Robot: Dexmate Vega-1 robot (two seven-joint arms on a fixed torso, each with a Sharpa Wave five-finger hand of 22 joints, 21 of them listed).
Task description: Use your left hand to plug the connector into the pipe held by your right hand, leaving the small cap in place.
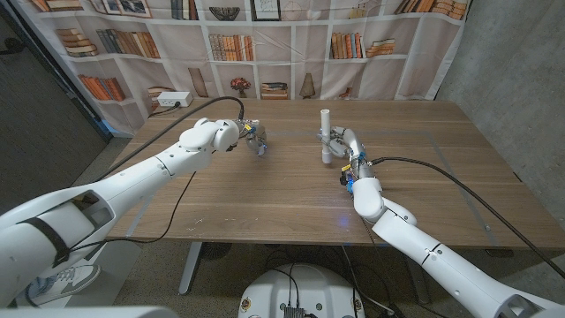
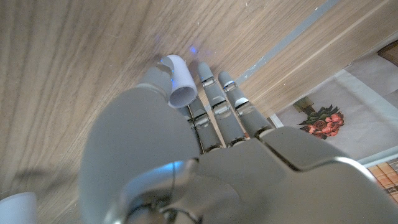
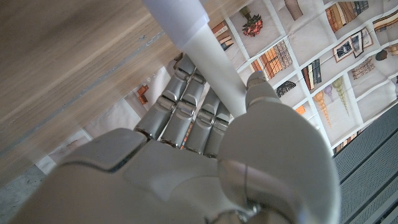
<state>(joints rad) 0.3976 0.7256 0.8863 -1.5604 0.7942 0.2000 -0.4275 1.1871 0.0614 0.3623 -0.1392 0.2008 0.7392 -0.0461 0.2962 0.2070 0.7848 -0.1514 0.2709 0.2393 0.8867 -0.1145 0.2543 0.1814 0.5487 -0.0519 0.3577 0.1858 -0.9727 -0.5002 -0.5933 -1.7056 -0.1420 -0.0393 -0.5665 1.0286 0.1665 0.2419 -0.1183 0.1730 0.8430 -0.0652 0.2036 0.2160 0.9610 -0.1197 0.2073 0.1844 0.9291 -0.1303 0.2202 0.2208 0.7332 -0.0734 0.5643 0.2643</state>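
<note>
Two hands face each other, well apart, over the table (image 1: 265,199). Right hand (image 1: 346,148) grips the white pipe (image 1: 326,134) upright at right; left hand (image 1: 250,137) pinches the white connector (image 2: 177,81) at left. Judged step: approach; next, align the connector with the pipe's open end.

A staged lab: printed bookshelf backdrop (image 1: 265,44) hung behind a wooden table (image 1: 265,194).

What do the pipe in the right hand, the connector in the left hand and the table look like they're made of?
Pipe: likely white plastic, smooth and matte.
Connector: seemingly the same plastic, a short hollow tube with a thin wall.
Table: brown wood or wood-look laminate, showing streaked grain.
</note>
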